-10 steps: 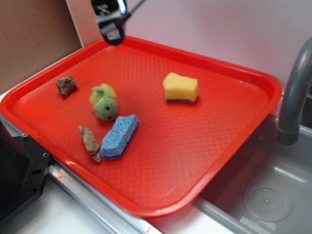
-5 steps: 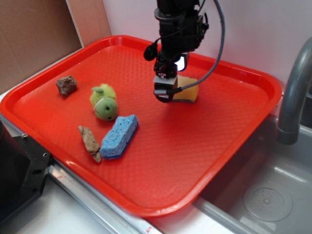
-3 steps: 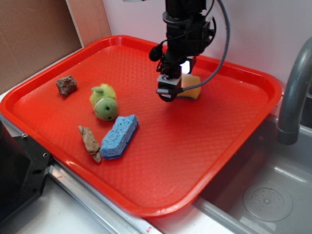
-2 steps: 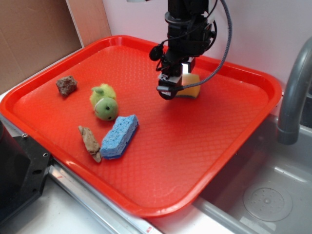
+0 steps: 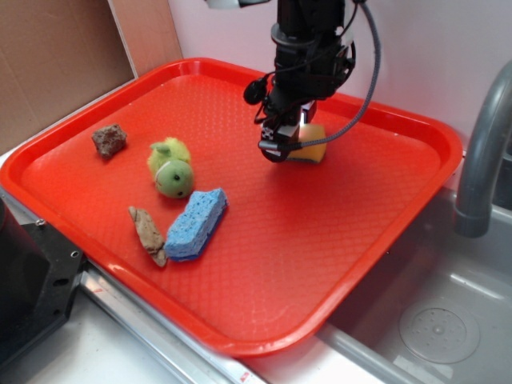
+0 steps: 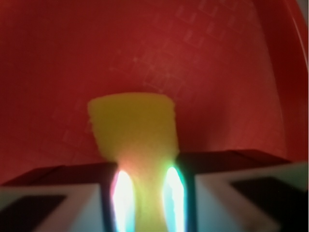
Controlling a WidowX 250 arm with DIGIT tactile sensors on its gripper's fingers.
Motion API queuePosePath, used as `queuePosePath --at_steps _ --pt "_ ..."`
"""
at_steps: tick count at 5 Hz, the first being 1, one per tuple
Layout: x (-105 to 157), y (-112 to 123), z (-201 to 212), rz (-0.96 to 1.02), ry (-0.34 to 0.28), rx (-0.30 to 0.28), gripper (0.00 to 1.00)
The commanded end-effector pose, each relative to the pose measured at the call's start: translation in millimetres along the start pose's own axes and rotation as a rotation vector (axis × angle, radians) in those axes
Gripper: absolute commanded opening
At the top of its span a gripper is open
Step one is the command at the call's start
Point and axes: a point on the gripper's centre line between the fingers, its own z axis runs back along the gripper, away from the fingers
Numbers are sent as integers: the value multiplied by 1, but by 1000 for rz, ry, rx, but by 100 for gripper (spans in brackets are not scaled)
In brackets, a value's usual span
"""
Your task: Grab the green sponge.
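Note:
The green sponge (image 5: pixel 314 150), a yellow block with a thin dark layer underneath, lies at the back middle of the red tray (image 5: pixel 336 240). My gripper (image 5: pixel 282 146) hangs straight down over its left part, and the arm hides much of it. In the wrist view the sponge (image 6: pixel 133 125) runs back between my two lit fingers. They squeeze it narrow at the gripper (image 6: pixel 145 193), which is shut on the sponge. The sponge still looks to be resting on the tray.
On the tray's left side lie a fuzzy green plush toy (image 5: pixel 172 170), a blue sponge (image 5: pixel 196 224), a brown rock (image 5: pixel 109 139) and a brown wood scrap (image 5: pixel 149 234). A grey faucet (image 5: pixel 480 152) and sink basin (image 5: pixel 432 320) stand right of the tray.
My gripper came from higher up and a little to the left down onto the sponge. It then shifted slightly right and pinched shut on it. The other items have not moved.

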Motion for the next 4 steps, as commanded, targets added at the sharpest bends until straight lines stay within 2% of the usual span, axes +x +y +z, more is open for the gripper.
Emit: queuePosePath --at_steps 1,2,3,4 --pt "-21 -5 70 354 21 26 0" --pt "-42 -14 100 605 -28 -31 0" --pt "-67 -39 134 855 -105 -101 0" --pt "-85 -53 147 1073 -147 -177 0"
